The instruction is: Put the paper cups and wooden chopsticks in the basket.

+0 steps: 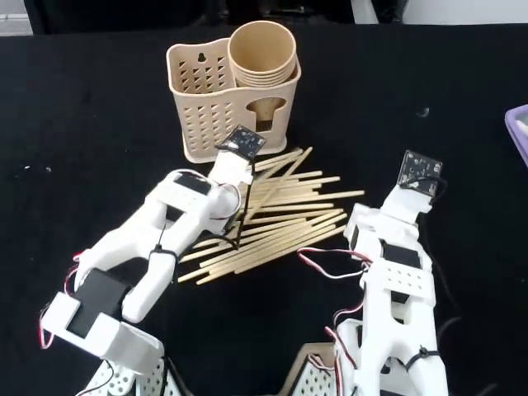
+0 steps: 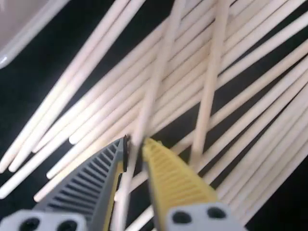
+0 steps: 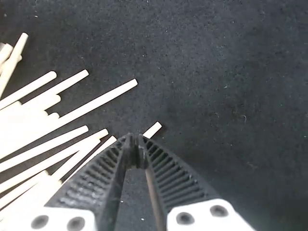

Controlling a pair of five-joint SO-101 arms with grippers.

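Left gripper (image 2: 135, 144) is closing on one pale, smooth chopstick (image 2: 152, 91) running between its jaws, above the crisscrossed chopsticks (image 1: 289, 216). Right gripper (image 3: 134, 143) has its jaws pressed together, empty, just beside the stick ends. Stacked tan cups (image 1: 262, 51) sit in the basket (image 1: 202, 115).

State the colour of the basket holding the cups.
Beige basket, clearest in the high view.

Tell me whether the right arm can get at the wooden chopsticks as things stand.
Probably yes: the right gripper, shut, sits at the ends of the wooden chopsticks, with nothing between them.
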